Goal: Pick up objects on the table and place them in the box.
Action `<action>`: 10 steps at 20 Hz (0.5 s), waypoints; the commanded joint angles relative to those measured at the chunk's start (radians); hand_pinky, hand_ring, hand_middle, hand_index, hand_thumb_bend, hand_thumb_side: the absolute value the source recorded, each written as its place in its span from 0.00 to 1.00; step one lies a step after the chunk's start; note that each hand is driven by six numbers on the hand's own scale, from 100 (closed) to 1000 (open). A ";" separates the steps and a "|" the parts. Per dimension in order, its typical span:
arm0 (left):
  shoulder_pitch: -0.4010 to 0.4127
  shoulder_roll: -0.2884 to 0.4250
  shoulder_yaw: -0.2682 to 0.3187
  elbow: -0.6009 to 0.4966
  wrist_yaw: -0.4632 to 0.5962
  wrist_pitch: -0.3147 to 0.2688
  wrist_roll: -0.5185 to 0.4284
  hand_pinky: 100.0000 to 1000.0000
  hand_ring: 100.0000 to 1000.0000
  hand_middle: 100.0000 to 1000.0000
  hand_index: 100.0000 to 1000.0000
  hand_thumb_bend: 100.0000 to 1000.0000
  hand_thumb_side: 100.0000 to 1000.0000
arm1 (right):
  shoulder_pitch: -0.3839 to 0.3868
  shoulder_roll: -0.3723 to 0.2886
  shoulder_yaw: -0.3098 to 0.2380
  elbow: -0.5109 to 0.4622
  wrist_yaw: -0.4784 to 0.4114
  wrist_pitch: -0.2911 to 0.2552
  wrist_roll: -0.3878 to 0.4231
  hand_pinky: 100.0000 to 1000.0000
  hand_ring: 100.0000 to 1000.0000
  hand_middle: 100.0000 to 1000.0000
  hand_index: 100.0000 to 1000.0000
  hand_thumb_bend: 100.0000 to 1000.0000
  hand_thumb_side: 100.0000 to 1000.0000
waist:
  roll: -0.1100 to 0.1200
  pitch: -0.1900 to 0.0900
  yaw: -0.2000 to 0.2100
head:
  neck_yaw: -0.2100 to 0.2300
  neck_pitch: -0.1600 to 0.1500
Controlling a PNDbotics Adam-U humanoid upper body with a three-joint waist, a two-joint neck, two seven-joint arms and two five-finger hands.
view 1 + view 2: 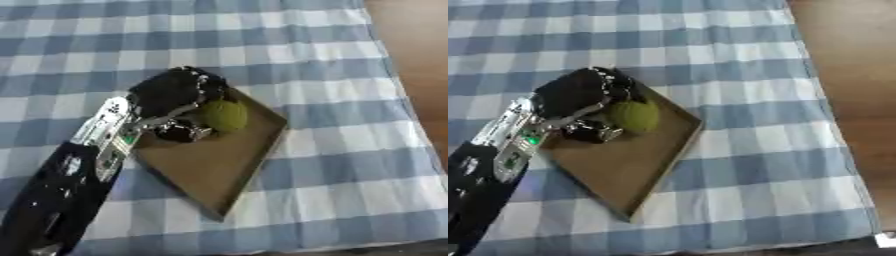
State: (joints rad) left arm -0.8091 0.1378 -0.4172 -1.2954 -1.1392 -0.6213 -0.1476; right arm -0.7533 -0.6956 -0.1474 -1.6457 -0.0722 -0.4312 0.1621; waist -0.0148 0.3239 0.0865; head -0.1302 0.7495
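Nearest the viewer, the left arm enters from the lower left corner and slants up across the checked cloth – black casing, a silver wrist section. Beyond it lies the shallow brown box, set askew, its long axis running from lower centre toward upper right. At the box's far end the left hand sits over the rim, fingers curled round the upper left side of a yellow-green ball – whether they clasp it or merely rest against it cannot be told. The ball is just right of the fingers. The release, if they do clasp it, needs only opening. The right hand shows nowhere
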 commanded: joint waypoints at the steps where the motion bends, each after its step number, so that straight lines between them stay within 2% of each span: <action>1: -0.010 0.006 -0.004 -0.012 -0.053 -0.032 -0.048 0.65 0.69 0.69 0.88 0.25 0.00 | -0.014 -0.023 -0.011 -0.006 -0.007 0.004 -0.002 0.79 0.71 0.61 0.77 0.00 0.41 | -0.001 -0.020 -0.001 | -0.003 -0.008; 4: -0.011 0.011 -0.005 -0.016 -0.092 -0.053 -0.099 0.75 0.79 0.78 0.93 0.35 0.01 | -0.014 -0.025 -0.010 -0.005 -0.007 0.003 -0.002 0.79 0.71 0.61 0.77 0.00 0.41 | -0.001 -0.021 0.000 | -0.005 -0.006; 5: -0.012 0.013 -0.004 -0.019 -0.105 -0.058 -0.114 0.77 0.81 0.79 0.95 0.37 0.06 | -0.013 -0.025 -0.010 -0.005 -0.007 0.003 -0.002 0.79 0.71 0.61 0.77 0.00 0.41 | -0.001 -0.021 0.000 | -0.006 -0.005; 6: -0.013 0.015 -0.002 -0.024 -0.116 -0.061 -0.124 0.80 0.85 0.82 0.96 0.44 0.21 | -0.013 -0.026 -0.011 -0.003 -0.007 0.003 -0.003 0.79 0.71 0.61 0.77 0.00 0.41 | -0.001 -0.021 0.000 | -0.006 -0.004; 7: -0.013 0.017 0.000 -0.029 -0.124 -0.063 -0.128 0.81 0.86 0.83 0.97 0.47 0.26 | -0.013 -0.027 -0.011 -0.002 -0.006 0.003 -0.003 0.79 0.71 0.61 0.77 0.00 0.41 | -0.001 -0.021 0.000 | -0.006 -0.004; 8: -0.014 0.019 0.003 -0.035 -0.130 -0.063 -0.127 0.82 0.87 0.83 0.97 0.51 0.41 | -0.013 -0.028 -0.011 -0.001 -0.006 0.004 -0.004 0.79 0.71 0.61 0.77 0.00 0.41 | -0.001 -0.022 0.001 | -0.007 -0.004; 9: -0.014 0.020 0.005 -0.040 -0.133 -0.062 -0.124 0.83 0.88 0.84 0.98 0.53 0.48 | -0.013 -0.028 -0.011 0.000 -0.006 0.003 -0.004 0.79 0.71 0.62 0.77 0.00 0.41 | -0.001 -0.022 0.001 | -0.007 -0.004; 10: -0.014 0.021 0.006 -0.045 -0.135 -0.060 -0.120 0.84 0.89 0.84 0.98 0.54 0.51 | -0.013 -0.029 -0.011 0.001 -0.006 0.003 -0.005 0.79 0.71 0.62 0.77 0.00 0.41 | -0.001 -0.022 0.001 | -0.008 -0.004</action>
State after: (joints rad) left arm -0.8098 0.1403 -0.4169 -1.3198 -1.2656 -0.6812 -0.2639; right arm -0.7527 -0.6957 -0.1475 -1.6419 -0.0724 -0.4286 0.1602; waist -0.0145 0.3238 0.0876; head -0.1344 0.7474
